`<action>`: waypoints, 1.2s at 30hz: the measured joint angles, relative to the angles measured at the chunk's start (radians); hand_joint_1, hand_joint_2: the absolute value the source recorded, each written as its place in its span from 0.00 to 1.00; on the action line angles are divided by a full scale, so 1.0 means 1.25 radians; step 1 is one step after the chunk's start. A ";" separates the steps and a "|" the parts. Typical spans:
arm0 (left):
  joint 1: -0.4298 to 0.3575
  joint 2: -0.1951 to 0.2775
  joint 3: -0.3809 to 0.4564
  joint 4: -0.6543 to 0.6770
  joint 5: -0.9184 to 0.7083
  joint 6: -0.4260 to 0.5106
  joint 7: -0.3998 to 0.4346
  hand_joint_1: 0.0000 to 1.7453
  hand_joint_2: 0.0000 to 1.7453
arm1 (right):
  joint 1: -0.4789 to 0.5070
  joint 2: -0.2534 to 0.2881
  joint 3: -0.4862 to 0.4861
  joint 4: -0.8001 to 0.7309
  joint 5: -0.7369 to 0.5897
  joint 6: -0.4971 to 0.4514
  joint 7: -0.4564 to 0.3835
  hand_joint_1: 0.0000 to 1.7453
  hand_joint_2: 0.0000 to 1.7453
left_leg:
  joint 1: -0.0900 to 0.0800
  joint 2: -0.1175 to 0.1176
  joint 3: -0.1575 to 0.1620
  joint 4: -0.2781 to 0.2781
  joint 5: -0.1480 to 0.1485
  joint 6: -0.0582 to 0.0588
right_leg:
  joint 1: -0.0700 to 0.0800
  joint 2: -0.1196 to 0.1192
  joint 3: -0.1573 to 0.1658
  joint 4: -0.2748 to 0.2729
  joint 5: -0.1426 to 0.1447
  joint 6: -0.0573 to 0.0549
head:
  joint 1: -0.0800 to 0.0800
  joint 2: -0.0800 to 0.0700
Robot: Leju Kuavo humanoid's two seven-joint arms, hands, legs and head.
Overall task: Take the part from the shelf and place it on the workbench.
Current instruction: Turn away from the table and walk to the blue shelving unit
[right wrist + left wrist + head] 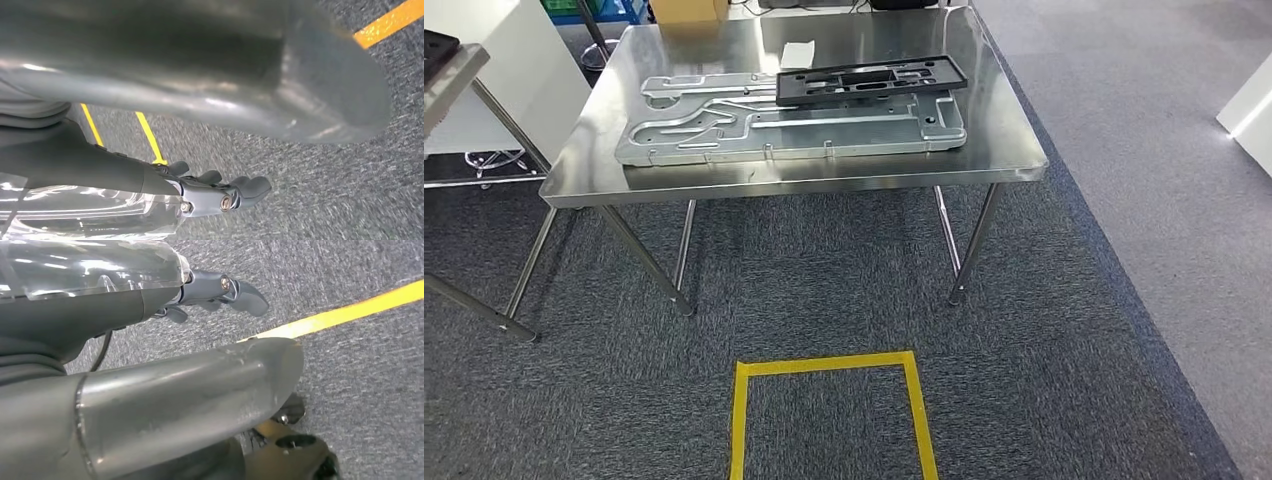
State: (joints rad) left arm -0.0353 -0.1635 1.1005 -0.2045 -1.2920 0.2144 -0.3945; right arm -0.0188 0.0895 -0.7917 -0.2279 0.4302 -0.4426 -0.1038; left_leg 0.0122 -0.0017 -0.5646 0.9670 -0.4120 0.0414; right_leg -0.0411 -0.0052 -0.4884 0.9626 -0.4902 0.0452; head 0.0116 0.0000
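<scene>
Black part lies atop metal panel on workbench.

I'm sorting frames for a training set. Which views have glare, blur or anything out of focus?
Head view: sharp, with glare on the steel workbench. Left wrist view: the left hand is clear, the big grey thumb close and soft. Right wrist view: the carpet is streaked with motion blur; the right hand stays fairly crisp.

Head view high over workbench — wrist views floorward, sharing yellow tape.
</scene>
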 joint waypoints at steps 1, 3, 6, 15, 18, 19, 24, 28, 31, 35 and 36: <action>-0.001 -0.001 0.000 0.000 -0.003 0.000 0.000 0.00 0.00 | 0.000 -0.002 0.000 0.000 0.001 0.001 0.004 0.00 0.00 | 0.002 -0.002 0.015 -0.032 0.016 0.004 | 0.001 -0.001 0.006 -0.005 -0.001 0.000 | -0.003 0.000; -0.002 -0.004 0.000 0.000 -0.009 -0.001 0.003 0.00 0.00 | 0.000 -0.005 0.000 0.000 0.002 0.004 0.012 0.00 0.00 | 0.013 -0.006 0.040 -0.086 0.048 0.005 | 0.005 0.002 -0.003 0.028 -0.033 0.001 | -0.003 0.000; -0.002 -0.006 -0.001 0.000 -0.015 -0.001 0.006 0.00 0.00 | 0.000 -0.009 0.000 0.000 0.002 0.009 0.018 0.00 0.00 | 0.026 -0.018 0.030 -0.091 0.059 -0.018 | -0.005 0.004 -0.060 0.145 -0.102 0.018 | 0.000 0.000; 0.000 -0.010 -0.013 -0.002 -0.037 -0.007 0.012 0.00 0.00 | -0.001 -0.019 0.000 0.003 0.002 0.029 0.033 0.00 0.00 | 0.067 -0.060 -0.043 0.020 0.019 -0.114 | -0.028 0.029 -0.016 0.070 -0.052 -0.003 | -0.005 0.000; 0.005 -0.012 -0.015 -0.002 -0.039 -0.007 0.013 0.00 0.00 | -0.003 -0.022 0.000 0.003 0.002 0.031 0.033 0.00 0.00 | 0.063 -0.027 -0.072 0.096 -0.033 -0.101 | -0.014 0.002 -0.020 0.073 -0.046 -0.024 | -0.023 0.000; 0.004 -0.012 -0.016 -0.002 -0.039 -0.007 0.013 0.00 0.00 | -0.002 -0.022 0.000 0.003 0.002 0.032 0.033 0.00 0.00 | 0.055 -0.013 -0.096 0.158 -0.073 -0.091 | -0.008 -0.008 -0.022 0.073 -0.043 -0.027 | -0.028 0.000; 0.004 -0.012 -0.019 -0.002 -0.039 -0.007 0.014 0.00 0.00 | 0.000 -0.022 0.000 0.003 0.006 0.038 0.034 0.00 0.00 | 0.009 0.002 -0.095 0.257 -0.127 -0.029 | 0.028 -0.059 -0.033 0.071 -0.038 -0.038 | -0.032 0.000; 0.000 -0.012 -0.019 -0.002 -0.032 -0.002 0.014 0.00 0.00 | 0.002 -0.020 0.001 0.003 0.022 0.037 0.033 0.00 0.00 | -0.035 0.069 0.021 0.072 -0.092 0.024 | 0.044 -0.093 -0.029 0.066 -0.037 -0.039 | -0.031 0.000; 0.002 -0.016 -0.018 -0.002 -0.025 0.001 0.012 0.00 0.00 | 0.000 -0.019 0.002 0.003 0.032 0.036 0.032 0.00 0.00 | -0.034 0.047 0.025 0.051 -0.080 0.019 | 0.045 -0.107 -0.024 0.064 -0.038 -0.029 | -0.031 0.000; 0.003 -0.019 -0.018 -0.002 -0.022 0.004 0.011 0.00 0.00 | 0.005 -0.017 0.004 0.003 0.037 0.036 0.030 0.00 0.00 | -0.026 0.009 0.022 0.034 -0.060 0.026 | 0.035 -0.013 -0.079 0.192 -0.116 -0.012 | -0.028 0.000; 0.002 -0.019 -0.018 -0.002 -0.022 0.004 0.011 0.00 0.00 | 0.007 -0.017 0.004 0.003 0.038 0.037 0.030 0.00 0.00 | -0.026 -0.003 0.019 0.034 -0.058 0.027 | 0.034 -0.004 -0.101 0.236 -0.135 -0.011 | -0.028 0.000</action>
State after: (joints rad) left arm -0.0330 -0.1877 1.0785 -0.2068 -1.3192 0.2188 -0.3805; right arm -0.0097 0.0685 -0.7870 -0.2236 0.4774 -0.3964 -0.0666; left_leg -0.0204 -0.0049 -0.5414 1.0092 -0.4843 0.0747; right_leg 0.0007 -0.0096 -0.6145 1.2579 -0.6587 0.0318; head -0.0234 0.0000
